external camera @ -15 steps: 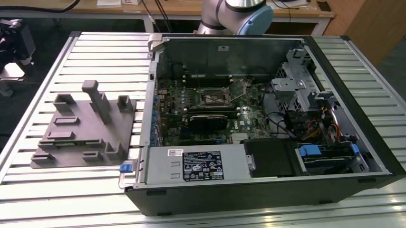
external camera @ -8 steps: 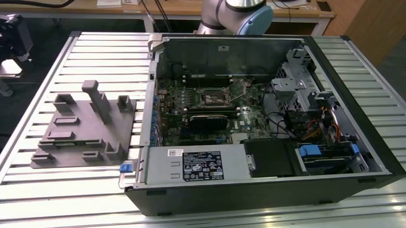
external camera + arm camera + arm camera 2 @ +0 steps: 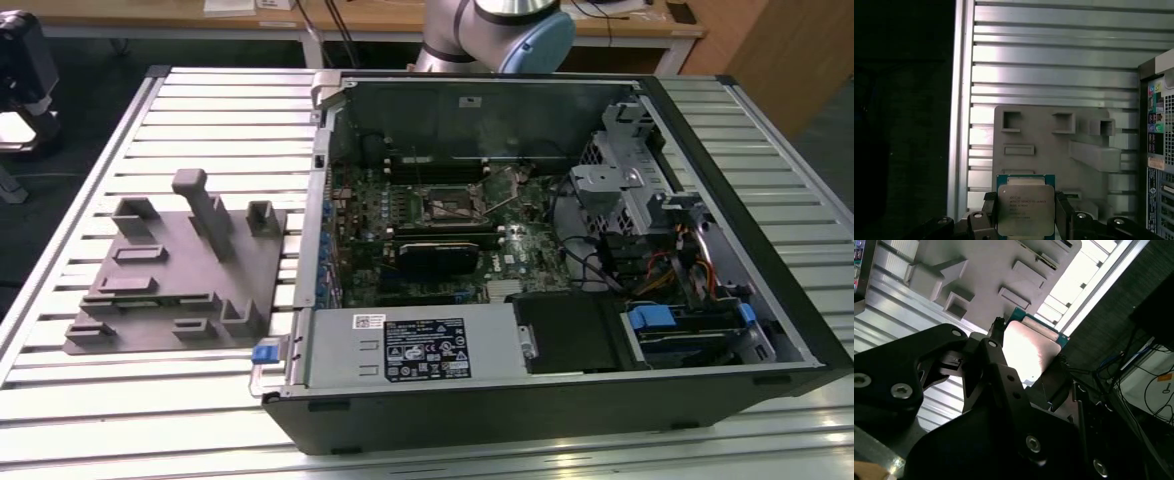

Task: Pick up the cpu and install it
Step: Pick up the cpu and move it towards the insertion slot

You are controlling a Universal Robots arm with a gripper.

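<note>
Silver-topped flat square cpu (image 3: 1025, 216) in matte black end effector (image 3: 1026, 220)

Silver-grey cpu (image 3: 1025, 209), green-edged; black gripper (image 3: 1026, 216); grey fixture (image 3: 160, 290); ribbed silver table (image 3: 200, 110).

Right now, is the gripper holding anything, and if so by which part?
Yes. The black gripper holds the flat square cpu with the silver-grey metal top, its fingers clamping two opposite side edges.
</note>
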